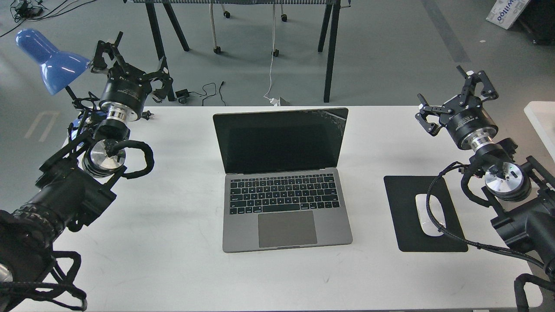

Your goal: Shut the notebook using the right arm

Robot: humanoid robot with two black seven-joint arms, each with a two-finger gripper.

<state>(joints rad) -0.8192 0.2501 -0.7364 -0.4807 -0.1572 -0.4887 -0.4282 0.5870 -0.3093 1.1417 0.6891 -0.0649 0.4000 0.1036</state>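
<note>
Right pincer [455, 97] seemingly wide open, empty; well apart from open notebook [284, 182]

left arm [65, 190]: black jointed links, silver wrist disc, looped braided cable | right arm [520, 216]: black, silver disc, braided cable | tools: black two-finger claws, white lettering on housings

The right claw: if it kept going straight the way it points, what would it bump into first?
Probably nothing: the right gripper points up and away past the table's far edge, well right of the notebook. Depth is uncertain.
</note>
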